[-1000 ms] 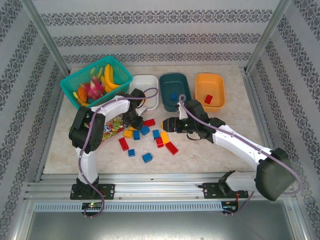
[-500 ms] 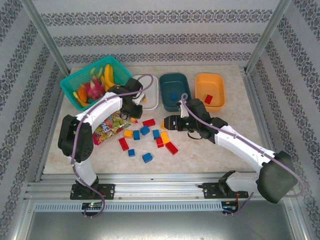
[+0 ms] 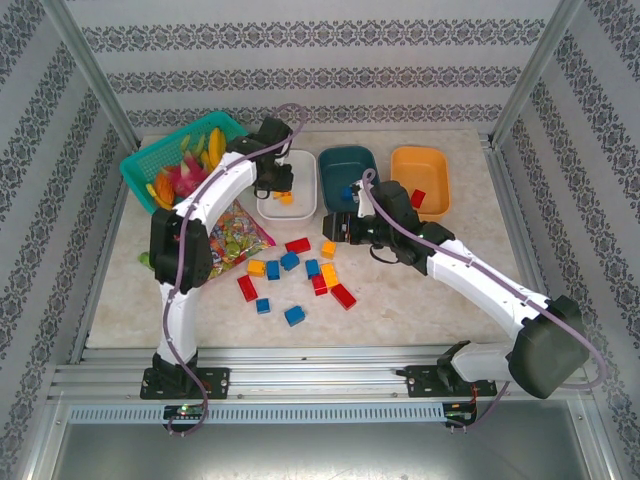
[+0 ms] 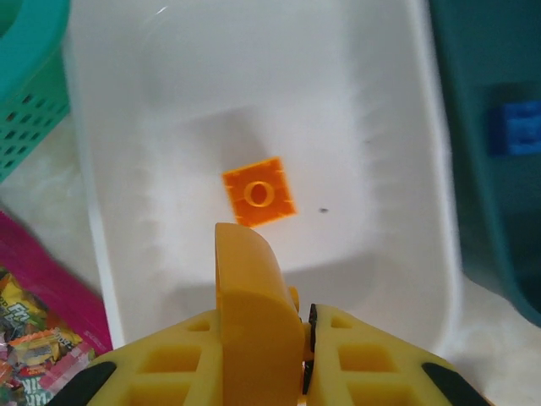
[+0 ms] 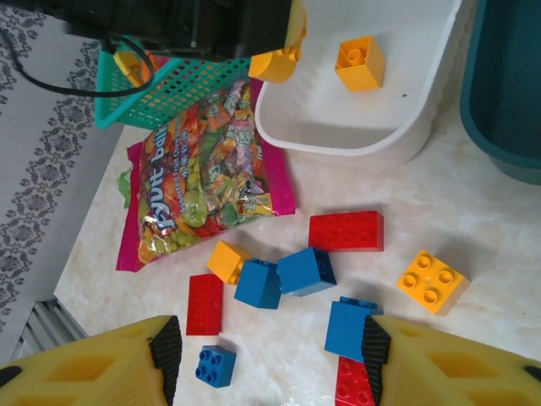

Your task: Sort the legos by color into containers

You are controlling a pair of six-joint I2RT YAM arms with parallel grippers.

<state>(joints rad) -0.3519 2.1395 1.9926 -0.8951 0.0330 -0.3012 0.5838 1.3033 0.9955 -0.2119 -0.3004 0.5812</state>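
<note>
The left tool point(image 4: 300, 317), pressed together on an orange brick, hangs over the white tub point(image 4: 423, 169) by the desk's point(image 3: 450, 290) far edge (probably home for the orange brick point(image 4: 259, 192) lying inside), while the right tool point(image 5: 270, 342) is spread above the loose bricks point(image 5: 304, 271), likely to pick one.

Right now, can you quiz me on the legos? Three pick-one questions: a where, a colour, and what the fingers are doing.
1. The sorted blue lego lies in: A) white tub B) teal tub C) basket.
2. The lego in the orange tub is: A) red B) blue C) green.
3. The right arm's fingers are: A) shut on a lego B) open C) shut on the bag.
Answers: 1 B, it sits inside the teal tub; 2 A, red against orange; 3 B, wide gap between them.
</note>
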